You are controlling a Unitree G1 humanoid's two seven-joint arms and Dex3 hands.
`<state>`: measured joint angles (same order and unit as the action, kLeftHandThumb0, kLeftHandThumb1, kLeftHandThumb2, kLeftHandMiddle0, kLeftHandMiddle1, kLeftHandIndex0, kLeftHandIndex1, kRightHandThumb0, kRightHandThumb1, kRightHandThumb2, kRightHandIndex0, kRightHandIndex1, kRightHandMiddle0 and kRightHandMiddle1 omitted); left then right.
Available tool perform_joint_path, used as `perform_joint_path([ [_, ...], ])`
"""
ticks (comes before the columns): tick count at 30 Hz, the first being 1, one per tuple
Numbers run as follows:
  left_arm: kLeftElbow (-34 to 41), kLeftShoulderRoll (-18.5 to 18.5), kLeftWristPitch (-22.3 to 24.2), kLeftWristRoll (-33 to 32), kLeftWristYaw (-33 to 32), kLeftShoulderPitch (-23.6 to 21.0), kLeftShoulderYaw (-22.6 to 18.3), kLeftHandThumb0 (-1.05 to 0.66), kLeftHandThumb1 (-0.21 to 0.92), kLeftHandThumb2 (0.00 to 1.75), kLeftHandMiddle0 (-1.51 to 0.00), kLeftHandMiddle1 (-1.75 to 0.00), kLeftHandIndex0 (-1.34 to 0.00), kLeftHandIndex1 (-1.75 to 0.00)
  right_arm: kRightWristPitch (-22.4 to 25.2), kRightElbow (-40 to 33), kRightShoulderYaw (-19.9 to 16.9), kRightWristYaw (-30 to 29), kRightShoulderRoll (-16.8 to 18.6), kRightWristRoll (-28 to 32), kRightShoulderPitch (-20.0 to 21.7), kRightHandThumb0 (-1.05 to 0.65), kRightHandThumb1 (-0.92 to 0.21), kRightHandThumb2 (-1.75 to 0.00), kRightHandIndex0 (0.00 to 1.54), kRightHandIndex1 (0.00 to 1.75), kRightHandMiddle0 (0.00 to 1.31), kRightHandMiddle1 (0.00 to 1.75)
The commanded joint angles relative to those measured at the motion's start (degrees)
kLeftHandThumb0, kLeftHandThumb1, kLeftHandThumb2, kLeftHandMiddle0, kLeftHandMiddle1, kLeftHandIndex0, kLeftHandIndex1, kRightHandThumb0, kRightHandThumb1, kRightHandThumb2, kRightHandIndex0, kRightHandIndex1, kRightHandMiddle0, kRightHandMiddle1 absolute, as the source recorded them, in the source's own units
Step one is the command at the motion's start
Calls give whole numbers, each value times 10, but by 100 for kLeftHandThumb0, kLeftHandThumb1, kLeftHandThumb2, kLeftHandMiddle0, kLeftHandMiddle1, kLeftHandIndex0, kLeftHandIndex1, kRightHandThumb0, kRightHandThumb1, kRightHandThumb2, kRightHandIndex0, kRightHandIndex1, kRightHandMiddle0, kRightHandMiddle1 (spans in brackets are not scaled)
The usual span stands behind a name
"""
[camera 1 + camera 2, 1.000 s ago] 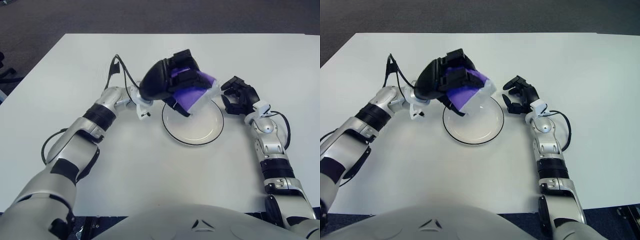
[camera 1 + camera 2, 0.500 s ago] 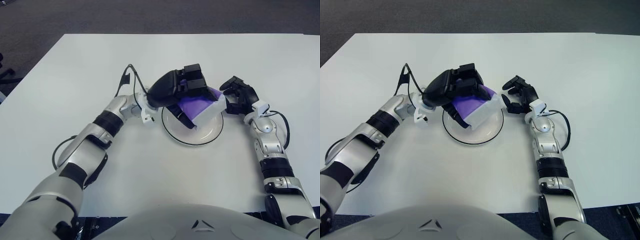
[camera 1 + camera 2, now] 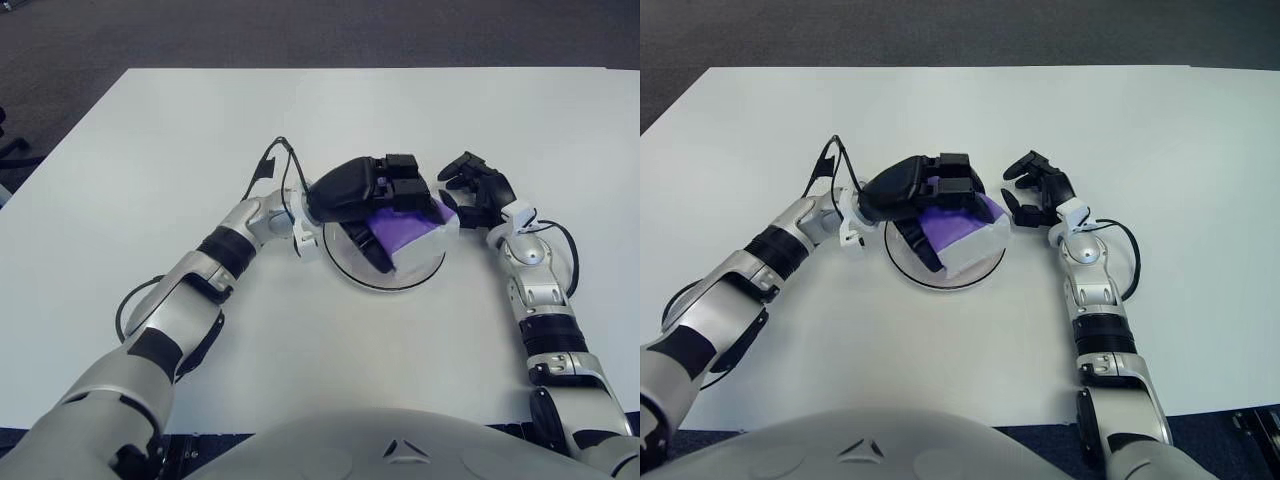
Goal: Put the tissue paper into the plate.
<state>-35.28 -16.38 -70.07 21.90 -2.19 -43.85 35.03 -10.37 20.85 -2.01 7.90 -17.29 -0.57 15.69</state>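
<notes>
Lowered since a second ago, the left robot hand (image 3: 375, 195) grips the tissue paper (image 3: 412, 226) over the plate (image 3: 352, 268).

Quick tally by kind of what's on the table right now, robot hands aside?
Tissue pack, purple and white, gripped by the left robot hand over the plate: 1
Plate, white with dark rim: 1
Total: 2

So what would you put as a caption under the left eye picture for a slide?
Left robot hand holds the purple tissue pack over the white plate; right robot hand shows beside the plate's right edge.
</notes>
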Motion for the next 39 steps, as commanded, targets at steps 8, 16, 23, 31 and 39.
perform_joint_path([
  [8, 28, -7, 23, -90, 143, 4, -5, -89, 92, 64, -22, 0, -21, -1, -7, 103, 23, -3, 11, -27, -40, -2, -53, -92, 55, 168, 48, 136],
  [16, 35, -1, 31, -91, 180, 13, -27, -95, 92, 73, -17, 0, -21, -1, -11, 110, 25, -5, 11, -26, -37, -2, -53, -92, 55, 168, 49, 136],
  [23, 50, -2, 50, -76, 199, 21, -48, -99, 92, 78, -14, 0, -20, -1, -13, 112, 26, -5, 11, -25, -36, -1, -53, -92, 55, 168, 49, 136],
  [31, 69, -18, 79, -66, 219, 30, -73, -102, 92, 81, -11, 0, -18, 0, -14, 113, 26, -6, 10, -25, -36, -2, -52, -92, 55, 168, 49, 136],
  [39, 76, -36, 103, -66, 229, 30, -95, -104, 92, 84, -10, 0, -17, 0, 184, -112, 28, 7, 7, -6, -76, -1, -73, -53, 56, 144, 50, 133],
])
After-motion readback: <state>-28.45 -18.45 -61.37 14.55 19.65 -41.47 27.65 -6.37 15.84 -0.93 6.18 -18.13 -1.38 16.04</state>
